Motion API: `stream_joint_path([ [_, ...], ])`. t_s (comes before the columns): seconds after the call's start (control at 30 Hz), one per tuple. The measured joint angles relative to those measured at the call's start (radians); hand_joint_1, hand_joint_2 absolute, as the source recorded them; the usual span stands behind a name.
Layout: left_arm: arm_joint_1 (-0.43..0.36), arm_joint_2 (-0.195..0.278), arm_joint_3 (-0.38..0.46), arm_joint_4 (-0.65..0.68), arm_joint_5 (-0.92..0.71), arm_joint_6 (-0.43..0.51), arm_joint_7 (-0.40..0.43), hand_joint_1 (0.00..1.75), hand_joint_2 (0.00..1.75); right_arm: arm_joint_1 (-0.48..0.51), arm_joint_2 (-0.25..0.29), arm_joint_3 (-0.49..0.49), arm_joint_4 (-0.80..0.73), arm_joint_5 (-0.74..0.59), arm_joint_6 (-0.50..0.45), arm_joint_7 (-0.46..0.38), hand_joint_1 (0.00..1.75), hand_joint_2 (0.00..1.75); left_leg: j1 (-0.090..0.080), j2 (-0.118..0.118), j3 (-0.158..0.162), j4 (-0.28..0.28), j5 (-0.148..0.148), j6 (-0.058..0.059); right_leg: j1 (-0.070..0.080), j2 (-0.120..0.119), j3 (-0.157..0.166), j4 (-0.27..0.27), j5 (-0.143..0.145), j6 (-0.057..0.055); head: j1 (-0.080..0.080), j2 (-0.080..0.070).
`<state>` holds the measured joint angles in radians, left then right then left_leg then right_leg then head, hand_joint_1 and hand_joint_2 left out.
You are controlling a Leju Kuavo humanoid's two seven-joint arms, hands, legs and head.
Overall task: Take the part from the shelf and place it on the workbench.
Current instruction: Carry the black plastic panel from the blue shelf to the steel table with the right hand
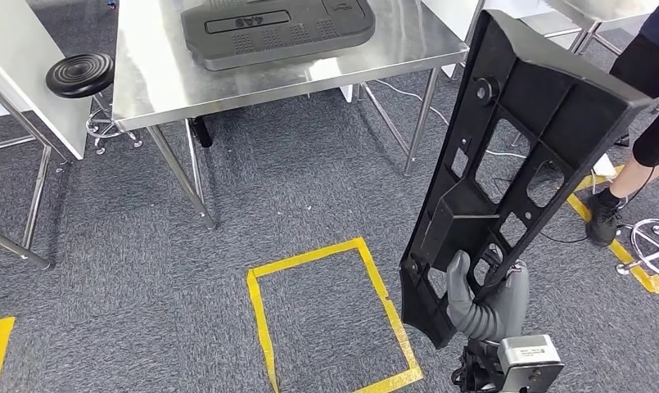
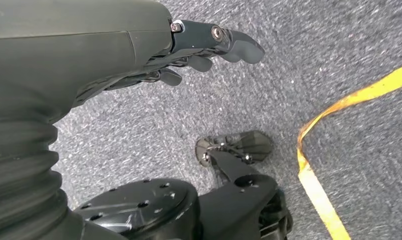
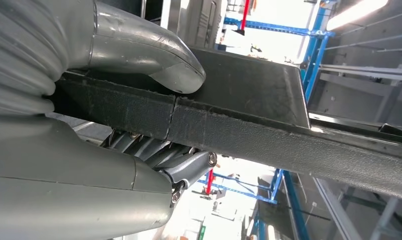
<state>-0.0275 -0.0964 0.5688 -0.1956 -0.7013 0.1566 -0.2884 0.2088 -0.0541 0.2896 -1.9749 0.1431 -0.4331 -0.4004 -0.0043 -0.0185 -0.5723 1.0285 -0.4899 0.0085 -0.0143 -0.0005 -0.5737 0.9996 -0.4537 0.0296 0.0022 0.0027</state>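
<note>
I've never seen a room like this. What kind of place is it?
Probably a factory workshop or robot test area. There are steel workbenches, yellow tape marking the carpet, and a big black plastic part gripped by the right hand.

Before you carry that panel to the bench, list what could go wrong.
1. The right hand grips the long black ribbed panel near its lower end alone, so it may pivot or slip.
2. A person stands beside its raised end; a swing could hit them.
3. Another black moulded part already lies on the steel workbench, leaving little bare room.
</note>
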Motion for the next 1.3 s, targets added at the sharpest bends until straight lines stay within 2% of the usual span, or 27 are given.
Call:
stream_joint_path([
  [0.07,0.001,0.001,0.000,0.000,0.000,0.000,0.000,0.00,1.75,0.000,0.002,0.000,0.000,0.000,0.000,0.000,1.75,1.75,0.003,0.003,-0.032,0.073,-0.042,-0.010,-0.009,-0.002,0.011,-0.005,-0.003,-0.012,-0.004,0.000],
  [0.13,0.001,0.000,0.000,0.000,-0.001,0.000,0.000,0.00,1.75,0.000,0.003,0.000,0.000,0.000,0.000,0.000,1.75,1.75,0.009,0.004,-0.102,0.204,-0.097,-0.019,-0.009,-0.003,0.018,-0.006,-0.009,-0.021,-0.005,0.000],
  [0.17,0.002,0.000,0.000,0.000,-0.001,0.000,0.000,0.00,1.75,0.000,0.003,0.000,0.000,0.000,0.000,0.000,1.75,1.75,0.013,0.004,-0.133,0.254,-0.108,-0.023,-0.009,-0.003,0.022,-0.005,-0.012,-0.023,-0.005,0.000],
  [0.2,0.003,0.000,0.000,0.000,-0.001,0.000,0.000,0.00,1.75,0.000,0.004,0.000,0.000,0.000,0.000,0.000,1.75,1.75,0.016,0.005,-0.149,0.270,-0.098,-0.026,-0.010,-0.002,0.026,-0.005,-0.016,-0.022,-0.005,0.000],
  [0.23,0.003,0.000,0.000,0.000,-0.001,0.000,0.000,0.00,1.75,0.000,0.004,0.000,0.000,0.000,0.000,0.000,1.75,1.75,0.019,0.007,-0.143,0.245,-0.068,-0.028,-0.012,-0.001,0.033,-0.005,-0.020,-0.020,-0.006,0.000],
  [0.3,0.003,0.000,0.000,0.000,-0.001,0.000,0.000,0.00,1.75,0.000,0.004,0.000,0.000,0.000,0.000,0.000,1.75,1.75,0.025,0.012,-0.085,0.118,0.010,-0.034,-0.016,0.002,0.048,-0.005,-0.033,-0.009,-0.007,0.000],
  [0.33,0.003,0.000,0.000,0.001,-0.001,0.000,-0.001,0.00,1.75,0.000,0.004,0.000,0.000,0.000,0.000,0.000,1.75,1.75,0.025,0.013,-0.057,0.058,0.032,-0.035,-0.014,0.002,0.052,-0.004,-0.040,-0.001,-0.008,0.000],
  [0.37,0.002,-0.001,0.000,0.001,-0.001,0.000,-0.001,0.00,1.75,-0.001,0.004,0.000,0.000,0.000,0.000,0.000,1.75,1.75,0.024,0.014,-0.038,0.021,0.040,-0.033,-0.012,0.002,0.053,-0.004,-0.045,0.005,-0.009,0.000],
  [0.4,0.001,-0.002,0.000,0.002,-0.001,0.000,-0.001,0.00,1.75,-0.002,0.004,0.000,0.000,0.000,0.000,0.000,1.75,1.75,0.021,0.013,-0.032,0.009,0.033,-0.028,-0.010,0.002,0.052,-0.006,-0.048,0.011,-0.010,0.000],
  [0.47,0.001,-0.002,0.000,0.002,-0.002,0.000,-0.002,0.00,1.75,-0.002,0.004,0.000,0.000,0.000,0.000,0.000,1.75,1.75,0.017,0.012,-0.030,0.003,0.029,-0.011,-0.010,0.002,0.057,-0.013,-0.052,0.022,-0.009,0.000],
  [0.53,0.002,-0.002,0.000,0.001,-0.004,0.001,-0.003,0.00,1.75,-0.003,0.004,0.000,0.000,0.001,0.000,0.000,1.75,1.75,0.018,0.011,-0.021,-0.004,0.028,0.005,-0.010,0.002,0.047,0.018,-0.069,0.027,-0.007,0.000],
  [0.57,0.002,-0.002,0.000,0.001,-0.005,0.001,-0.003,0.00,1.75,-0.004,0.004,-0.001,0.000,0.001,0.000,0.000,1.75,1.75,0.019,0.011,-0.015,-0.008,0.027,0.012,-0.009,0.001,0.022,0.067,-0.088,0.025,-0.005,0.000],
  [0.63,0.001,-0.002,0.000,0.001,-0.006,0.001,-0.003,0.00,1.75,-0.005,0.004,-0.002,0.000,0.001,0.000,0.000,1.75,1.75,0.017,0.010,-0.011,-0.008,0.020,0.022,-0.008,0.001,-0.066,0.214,-0.133,0.017,-0.001,0.000],
  [0.67,0.000,-0.002,0.000,0.001,-0.007,0.001,-0.003,0.00,1.75,-0.005,0.003,-0.002,0.001,0.001,0.000,0.000,1.75,1.75,0.015,0.010,-0.008,-0.008,0.016,0.025,-0.007,0.001,-0.110,0.274,-0.144,0.017,0.000,0.000],
  [0.7,0.000,-0.002,0.000,0.001,-0.007,0.001,-0.003,0.00,1.75,-0.004,0.003,-0.002,0.001,0.000,0.000,0.000,1.75,1.75,0.013,0.008,-0.004,-0.008,0.012,0.026,-0.006,0.001,-0.138,0.299,-0.138,0.021,-0.001,0.000],
  [0.73,0.001,-0.002,0.000,0.001,-0.007,0.001,-0.003,0.00,1.75,-0.004,0.003,-0.003,0.002,0.000,0.000,0.001,1.75,1.75,0.012,0.007,0.003,-0.008,0.007,0.026,-0.005,0.001,-0.143,0.281,-0.115,0.028,0.000,0.000],
  [0.8,0.002,-0.003,0.000,0.001,-0.007,0.001,-0.003,0.00,1.75,-0.005,0.003,-0.004,0.003,0.000,0.000,0.001,1.75,1.75,0.011,0.003,0.018,-0.008,-0.005,0.024,-0.001,0.001,-0.099,0.145,-0.037,0.038,0.000,0.000],
  [0.87,0.001,-0.005,0.000,0.002,-0.007,0.001,-0.003,0.00,1.75,-0.005,0.003,-0.005,0.003,0.001,0.000,0.001,1.75,1.75,0.005,0.000,0.030,-0.008,-0.020,0.016,0.006,0.001,-0.051,0.032,0.016,0.030,0.000,0.000],
  [0.9,0.000,-0.006,0.000,0.002,-0.007,0.001,-0.003,0.00,1.75,-0.005,0.003,-0.005,0.003,0.001,0.000,0.001,1.75,1.75,0.003,-0.001,0.032,-0.009,-0.025,0.012,0.009,0.001,-0.041,0.013,0.022,0.022,0.000,0.000],
  [0.93,0.000,-0.006,0.000,0.002,-0.007,0.001,-0.003,0.00,1.75,-0.005,0.003,-0.006,0.003,0.001,0.000,0.001,1.75,1.75,0.001,-0.002,0.035,-0.011,-0.029,0.007,0.011,0.002,-0.037,0.011,0.021,0.014,0.000,0.000],
  [1.0,0.000,-0.005,0.000,0.001,-0.007,0.002,-0.003,0.00,1.75,-0.005,0.003,-0.007,0.003,0.001,0.000,0.002,1.75,1.75,0.003,0.000,0.039,-0.008,-0.037,-0.004,0.004,0.002,-0.028,0.004,0.019,0.001,-0.001,0.000],
  [1.03,0.000,-0.005,0.001,0.001,-0.007,0.002,-0.003,0.00,1.75,-0.006,0.004,-0.007,0.003,0.001,0.000,0.002,1.75,1.75,0.005,0.002,0.032,0.011,-0.049,-0.010,-0.001,0.002,-0.021,-0.001,0.017,-0.006,-0.002,0.000],
  [1.1,0.000,-0.005,0.002,0.000,-0.006,0.002,-0.004,0.00,1.75,-0.006,0.005,-0.007,0.003,0.001,0.000,0.002,1.75,1.75,0.008,0.005,-0.017,0.111,-0.095,-0.019,-0.007,0.000,-0.004,-0.006,0.009,-0.020,-0.005,0.000],
  [1.17,0.001,-0.005,0.005,0.001,-0.004,0.002,-0.004,0.00,1.75,-0.006,0.005,-0.008,0.003,0.001,0.000,0.003,1.75,1.75,0.013,0.007,-0.094,0.238,-0.134,-0.027,-0.006,0.000,0.010,-0.006,-0.003,-0.026,-0.006,0.000],
  [1.2,0.002,-0.005,0.007,0.001,-0.004,0.002,-0.004,0.00,1.75,-0.005,0.005,-0.008,0.003,0.001,0.000,0.003,1.75,1.75,0.015,0.008,-0.120,0.267,-0.129,-0.030,-0.007,0.001,0.019,-0.006,-0.010,-0.025,-0.006,0.000],
  [1.23,0.003,-0.005,0.008,0.001,-0.004,0.002,-0.004,0.00,1.75,-0.005,0.005,-0.008,0.004,0.001,0.000,0.003,1.75,1.75,0.018,0.009,-0.127,0.259,-0.101,-0.033,-0.007,0.002,0.029,-0.006,-0.018,-0.023,-0.006,0.000],
  [1.3,0.003,-0.004,0.012,0.001,-0.003,0.002,-0.004,0.00,1.75,-0.005,0.005,-0.008,0.004,0.001,0.000,0.004,1.75,1.75,0.024,0.012,-0.092,0.146,-0.011,-0.035,-0.011,0.004,0.056,-0.006,-0.036,-0.014,-0.006,0.000],
])
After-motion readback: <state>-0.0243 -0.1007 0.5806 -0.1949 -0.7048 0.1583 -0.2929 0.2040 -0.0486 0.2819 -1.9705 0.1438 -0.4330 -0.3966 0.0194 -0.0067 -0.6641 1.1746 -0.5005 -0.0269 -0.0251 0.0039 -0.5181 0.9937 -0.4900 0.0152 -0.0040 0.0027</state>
